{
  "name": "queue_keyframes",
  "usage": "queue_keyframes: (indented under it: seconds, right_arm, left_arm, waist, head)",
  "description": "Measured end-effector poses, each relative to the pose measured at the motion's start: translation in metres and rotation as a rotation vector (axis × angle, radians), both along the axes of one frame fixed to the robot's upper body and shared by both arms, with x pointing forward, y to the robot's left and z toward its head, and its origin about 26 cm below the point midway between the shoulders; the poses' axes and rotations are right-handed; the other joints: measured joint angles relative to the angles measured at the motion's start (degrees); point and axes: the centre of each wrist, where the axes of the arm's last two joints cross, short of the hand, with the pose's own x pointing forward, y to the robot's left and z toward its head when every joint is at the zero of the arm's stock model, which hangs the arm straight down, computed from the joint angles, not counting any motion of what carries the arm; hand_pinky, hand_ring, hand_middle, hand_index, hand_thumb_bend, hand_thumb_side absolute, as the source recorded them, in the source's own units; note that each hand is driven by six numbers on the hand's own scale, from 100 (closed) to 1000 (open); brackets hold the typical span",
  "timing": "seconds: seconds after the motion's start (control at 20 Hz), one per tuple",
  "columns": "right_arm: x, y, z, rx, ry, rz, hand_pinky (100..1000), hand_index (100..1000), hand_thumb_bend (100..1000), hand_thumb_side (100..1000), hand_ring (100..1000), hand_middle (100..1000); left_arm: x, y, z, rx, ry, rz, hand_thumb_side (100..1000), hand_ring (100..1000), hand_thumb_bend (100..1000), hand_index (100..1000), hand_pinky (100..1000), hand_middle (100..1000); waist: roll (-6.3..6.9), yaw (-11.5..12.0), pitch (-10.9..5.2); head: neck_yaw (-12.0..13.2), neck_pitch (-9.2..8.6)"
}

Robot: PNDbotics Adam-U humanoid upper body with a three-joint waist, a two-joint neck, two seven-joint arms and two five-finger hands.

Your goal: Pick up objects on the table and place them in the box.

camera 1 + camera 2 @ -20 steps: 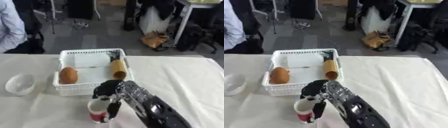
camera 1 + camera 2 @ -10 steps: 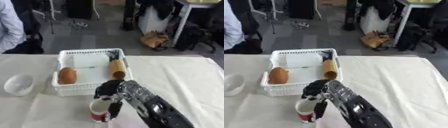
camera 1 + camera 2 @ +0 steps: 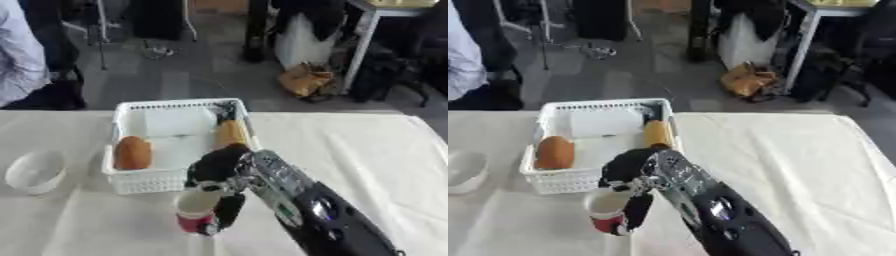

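A red and white paper cup [image 3: 196, 213] is held up just in front of the white basket [image 3: 128, 182] near the table's front. My right hand [image 3: 220, 170] reaches in from the lower right and is curled round the cup, thumb [image 3: 229, 210] down its right side. Inside the basket lie a brown bread roll [image 3: 133, 152] at the left and a tan cylinder with a dark top [image 3: 230, 132] along the right wall. A white bowl [image 3: 35, 171] sits on the table left of the basket. My left hand shows in neither view.
The table carries a pale cloth [image 3: 367, 150], open to the right of the basket. Beyond the far edge are a person's sleeve [image 3: 19, 55], chairs, a brown bag [image 3: 302, 80] and a desk leg.
The cup and my right hand have risen a little; the picture has tilted slightly, so the basket sits a little lower.
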Motion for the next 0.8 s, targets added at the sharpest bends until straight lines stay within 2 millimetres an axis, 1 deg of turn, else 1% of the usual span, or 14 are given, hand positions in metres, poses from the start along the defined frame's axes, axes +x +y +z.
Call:
queue_keyframes:
  seconds: [0.2, 0.3, 0.35, 0.4, 0.6, 0.8]
  right_arm:
    - [-0.004, 0.002, 0.013, 0.024, -0.012, 0.018, 464, 704, 332, 580, 598, 588]
    - [-0.007, 0.003, 0.024, 0.040, -0.028, 0.029, 459, 698, 331, 592, 594, 583]
    - [-0.008, 0.003, 0.031, 0.048, -0.041, 0.032, 456, 697, 218, 640, 591, 582]
    - [-0.009, 0.003, 0.038, 0.056, -0.051, 0.036, 455, 696, 325, 598, 590, 582]
    - [-0.012, 0.002, 0.062, 0.084, -0.078, 0.044, 437, 691, 318, 605, 581, 579]
    - [-0.013, -0.001, 0.083, 0.098, -0.102, 0.041, 439, 685, 303, 616, 582, 574]
  left_arm:
    - [0.000, 0.000, 0.000, 0.000, 0.000, 0.000, 1000, 837, 170, 823, 931, 822]
    - [0.000, 0.000, 0.000, 0.000, 0.001, 0.000, 1000, 837, 171, 823, 932, 822]
    - [0.000, 0.000, 0.000, 0.000, 0.001, 0.000, 1000, 837, 168, 823, 932, 822]
    - [0.000, 0.000, 0.000, 0.000, 0.001, 0.001, 1000, 837, 171, 824, 932, 822]
    - [0.000, 0.000, 0.000, -0.001, 0.001, 0.001, 1000, 837, 171, 824, 932, 822]
    - [0.000, 0.000, 0.000, -0.001, 0.001, 0.001, 1000, 836, 171, 825, 932, 822]
  waist:
    - [0.00, -0.02, -0.03]
    - [0.00, -0.01, -0.06]
    - [0.00, 0.01, -0.12]
    - [0.00, 0.05, -0.17]
    - [-0.07, 0.40, -0.22]
    - [-0.28, 1.30, -0.22]
  head:
    - [-0.21, 0.00]
    - [-0.29, 0.00]
    - [-0.32, 0.00]
    - [-0.37, 0.00]
    - [-0.83, -0.11]
    - [-1.67, -0.19]
